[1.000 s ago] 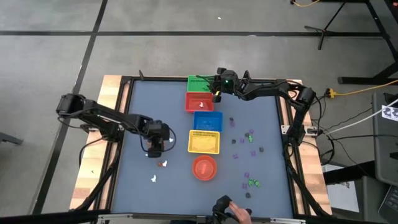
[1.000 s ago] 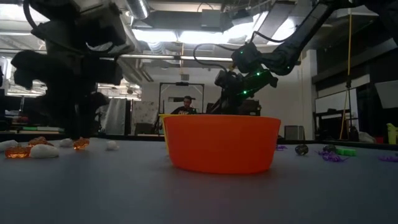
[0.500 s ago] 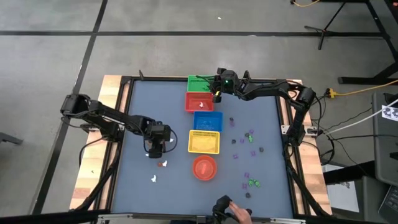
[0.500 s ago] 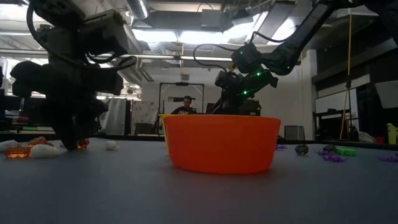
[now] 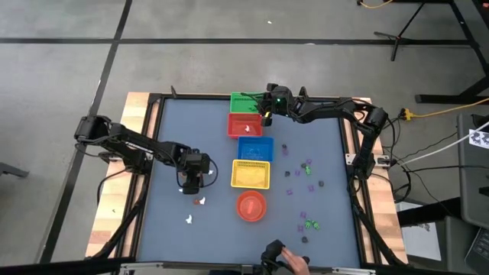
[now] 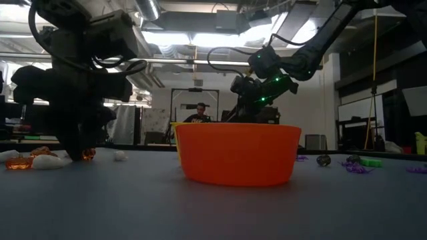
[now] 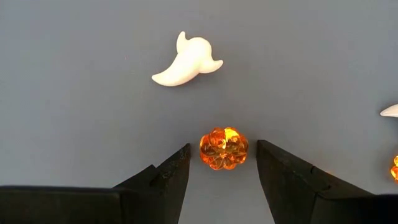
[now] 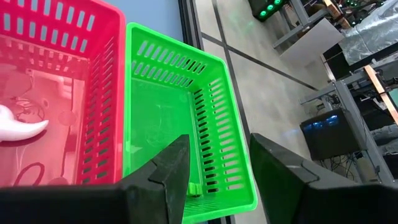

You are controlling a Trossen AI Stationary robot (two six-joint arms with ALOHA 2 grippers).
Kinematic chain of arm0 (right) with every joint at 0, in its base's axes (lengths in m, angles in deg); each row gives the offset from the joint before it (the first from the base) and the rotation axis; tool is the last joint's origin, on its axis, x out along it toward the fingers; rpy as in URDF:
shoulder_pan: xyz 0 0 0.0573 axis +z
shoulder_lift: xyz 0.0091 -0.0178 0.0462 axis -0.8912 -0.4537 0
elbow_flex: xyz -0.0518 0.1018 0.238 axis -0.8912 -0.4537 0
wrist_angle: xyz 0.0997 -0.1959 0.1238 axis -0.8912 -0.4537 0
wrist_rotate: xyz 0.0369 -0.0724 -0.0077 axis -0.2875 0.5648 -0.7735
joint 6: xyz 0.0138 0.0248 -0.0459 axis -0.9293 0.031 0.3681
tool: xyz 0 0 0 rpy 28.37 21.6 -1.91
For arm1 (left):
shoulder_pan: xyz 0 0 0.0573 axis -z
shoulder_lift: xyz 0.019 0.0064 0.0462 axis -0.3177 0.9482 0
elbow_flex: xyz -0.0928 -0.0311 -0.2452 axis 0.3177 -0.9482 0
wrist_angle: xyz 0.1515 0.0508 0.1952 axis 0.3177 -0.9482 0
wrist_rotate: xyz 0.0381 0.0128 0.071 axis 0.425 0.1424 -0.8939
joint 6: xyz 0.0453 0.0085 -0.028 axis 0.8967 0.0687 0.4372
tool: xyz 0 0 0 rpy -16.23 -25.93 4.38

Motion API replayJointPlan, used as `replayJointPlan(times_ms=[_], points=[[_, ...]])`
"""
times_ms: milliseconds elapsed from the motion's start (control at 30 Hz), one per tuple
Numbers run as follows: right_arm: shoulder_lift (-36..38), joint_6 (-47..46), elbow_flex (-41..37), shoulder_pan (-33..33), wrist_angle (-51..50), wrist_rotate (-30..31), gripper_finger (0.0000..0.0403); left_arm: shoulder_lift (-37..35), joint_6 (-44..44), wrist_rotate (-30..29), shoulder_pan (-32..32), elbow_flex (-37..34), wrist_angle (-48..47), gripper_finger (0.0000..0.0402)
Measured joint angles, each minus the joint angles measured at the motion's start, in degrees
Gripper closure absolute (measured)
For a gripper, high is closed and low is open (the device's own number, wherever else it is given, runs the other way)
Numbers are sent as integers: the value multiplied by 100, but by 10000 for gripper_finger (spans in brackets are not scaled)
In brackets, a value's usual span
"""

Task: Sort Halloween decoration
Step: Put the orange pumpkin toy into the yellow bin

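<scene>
The Halloween decoration lies scattered on the table: an orange pumpkin trinket [image 7: 224, 148], a white ghost [image 7: 186, 61] beyond it, and purple, dark and green pieces [image 5: 307, 172] on the right side. My left gripper [image 5: 190, 183] points down over the pumpkin, open, one finger [image 7: 177, 171] on each side of it with a small gap. My right gripper [image 8: 217, 149] hangs open above the green basket [image 8: 168, 118] at the far end of the basket row, with nothing between its fingers. A white ghost [image 8: 18, 129] lies in the red basket [image 8: 62, 93].
Green [image 5: 244, 101], red [image 5: 246, 124], blue [image 5: 255, 148] and yellow [image 5: 250, 174] baskets form a row down the table's middle, with a round orange bowl [image 5: 250, 205] at its near end. A person's hand [image 5: 284, 258] is at the near edge. More white and orange trinkets [image 5: 194, 210] lie near the left gripper.
My left gripper has come down a little toward the table over the orange pumpkin trinket and stayed open. The right gripper and the trinkets have kept still.
</scene>
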Motion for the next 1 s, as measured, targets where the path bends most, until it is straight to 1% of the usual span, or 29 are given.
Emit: replayJointPlan(times_ms=[400,1000], points=[[0,0,0,0,0,0,237,2,0,-8,0,-2,9,233],[0,0,0,0,0,0,237,4,4,9,-2,-2,37,316]])
